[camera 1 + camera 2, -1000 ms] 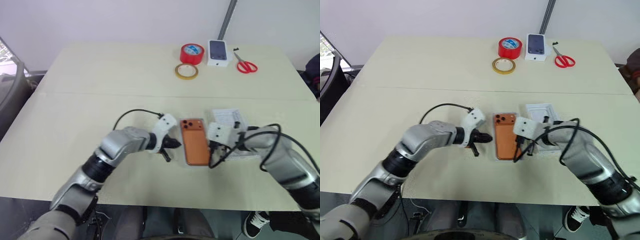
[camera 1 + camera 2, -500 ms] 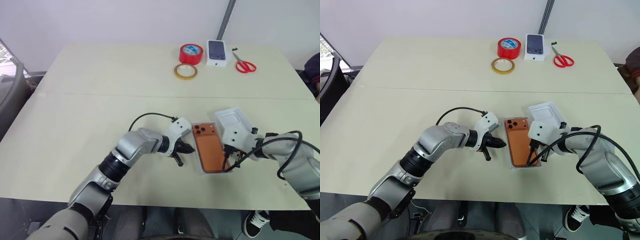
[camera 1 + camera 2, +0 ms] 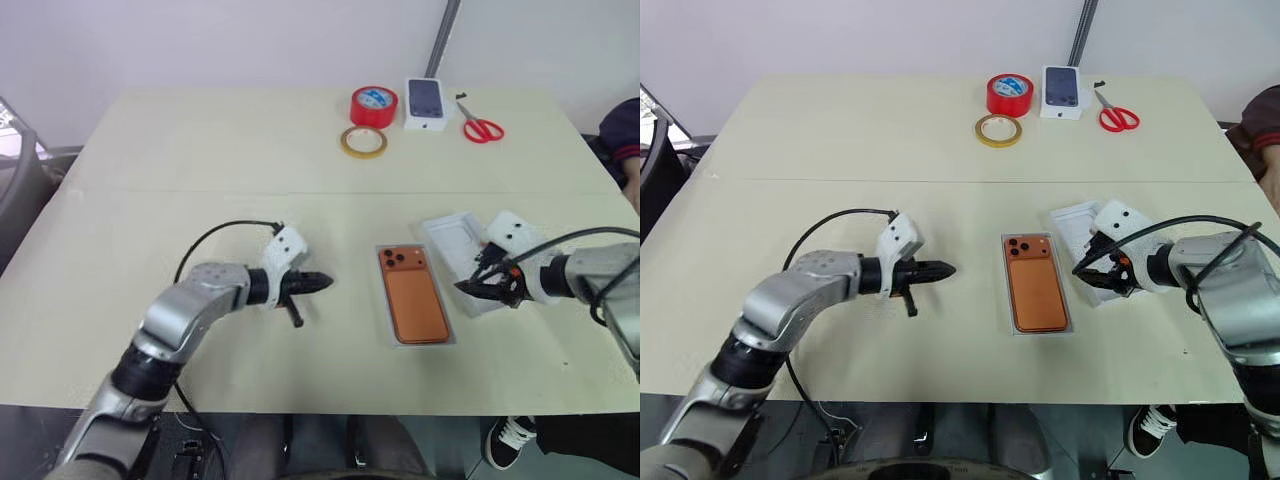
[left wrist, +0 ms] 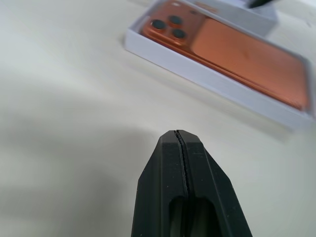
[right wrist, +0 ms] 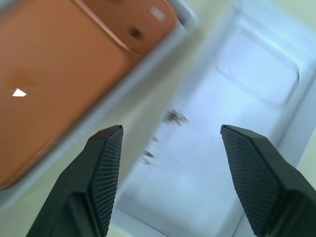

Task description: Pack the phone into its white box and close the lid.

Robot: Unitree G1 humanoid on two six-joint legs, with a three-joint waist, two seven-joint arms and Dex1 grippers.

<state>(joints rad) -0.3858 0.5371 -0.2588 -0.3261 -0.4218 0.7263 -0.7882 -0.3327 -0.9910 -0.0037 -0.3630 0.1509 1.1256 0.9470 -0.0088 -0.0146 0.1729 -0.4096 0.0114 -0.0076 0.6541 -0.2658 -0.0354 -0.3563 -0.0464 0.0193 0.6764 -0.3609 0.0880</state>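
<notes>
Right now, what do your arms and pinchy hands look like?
My arms are shiny silver-grey metal with black bands at the joints. Each wrist has a white block, and a thin black cable loops over it. The left gripper and the right gripper each have two black pointed fingers, with a bumpy criss-cross pattern on the inside.

I take this for a lab or test bench; my arms reach over a plain cream table (image 3: 200,150) against a bare white wall (image 3: 250,40); beyond my fingers lie red tape (image 3: 373,105), scissors (image 3: 481,127), a small carton (image 3: 427,102)
</notes>
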